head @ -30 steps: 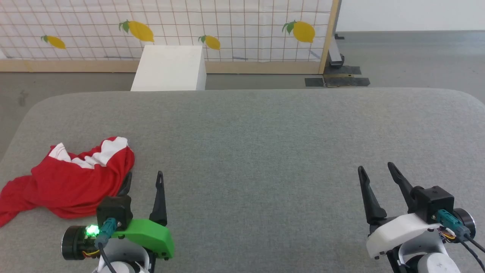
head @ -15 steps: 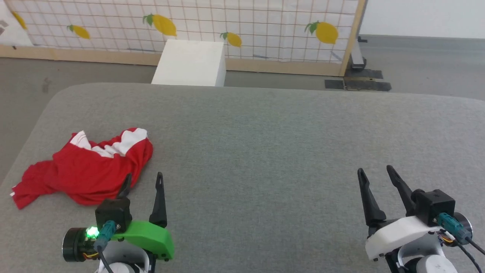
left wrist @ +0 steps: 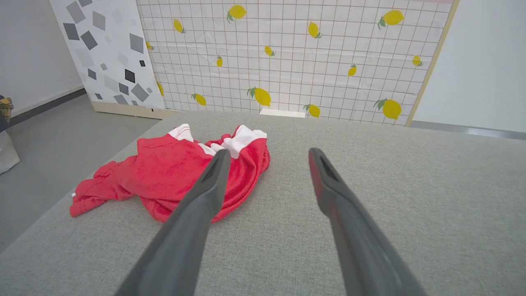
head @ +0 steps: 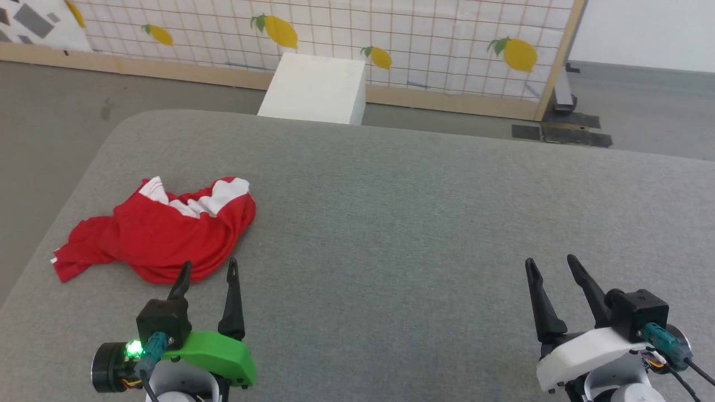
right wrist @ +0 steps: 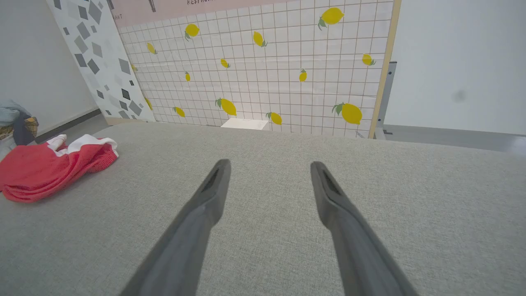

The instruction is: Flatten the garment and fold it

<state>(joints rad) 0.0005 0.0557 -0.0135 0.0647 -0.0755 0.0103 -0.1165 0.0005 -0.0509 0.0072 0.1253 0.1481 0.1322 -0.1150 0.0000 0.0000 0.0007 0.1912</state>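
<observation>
Far left of the table (head: 391,212): the garment (head: 167,234) lies in a crumpled red heap with white panels on its far side. The folds hide its outline and underside, and any print is too small to read. In the right wrist view it is cut off at the left edge, with a blurry bundle (right wrist: 12,119) on the floor behind it that I can't identify. Left gripper (head: 209,262) sits just beside the heap's near edge with its jaws spread wide and holding nothing. Its left finger overlaps the cloth in the head and left wrist views, but it doesn't touch it. The white box (head: 315,86) stands behind the table's far edge, which hides its base. The lemon-print panel (head: 435,39) is cut off at the top. Right gripper (head: 550,259) is well apart from the garment over bare table, jaws also wide and holding nothing. The bottom edge of the head view cuts off both arms. Counts: 1 garment, 2 grippers with 2 fingers each, 1 box, and 5 lemons in the head view, with the leftmost clipped.
</observation>
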